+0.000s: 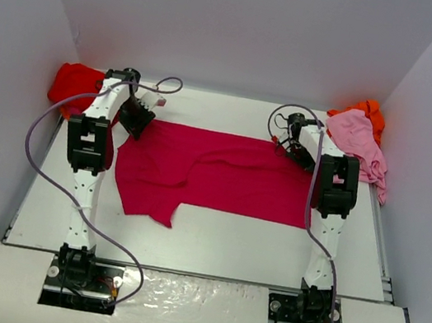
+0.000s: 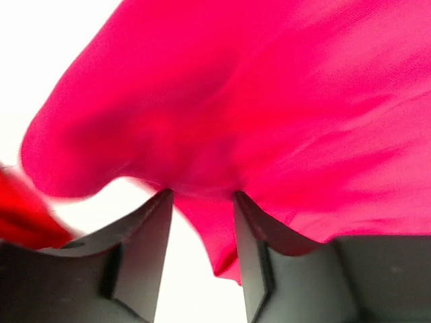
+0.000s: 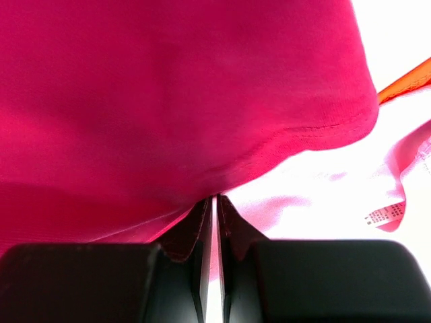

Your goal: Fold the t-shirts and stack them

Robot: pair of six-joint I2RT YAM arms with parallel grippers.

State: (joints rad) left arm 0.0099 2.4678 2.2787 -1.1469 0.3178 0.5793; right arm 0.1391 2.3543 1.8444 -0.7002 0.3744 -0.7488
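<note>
Lying across the middle of the table (image 1: 250, 251), the crimson shirt (image 1: 214, 174) looks barely part-folded, with the left gripper (image 1: 135, 124) jaws spread at its far-left corner and the right gripper (image 1: 286, 145) jaws pinching its far-right edge, while the red shirt (image 1: 75, 85), pink shirt (image 1: 361, 145) and orange shirt (image 1: 367, 111) wait crumpled, nothing stacked.

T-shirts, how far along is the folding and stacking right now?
Done: no folded stack in view. In hand: the crimson t-shirt lies spread out, right gripper shut on its far right edge, left gripper open at its far left corner. To do: finish folding it, then the red t-shirt, pink t-shirt and orange t-shirt, bunched in the far corners.
</note>
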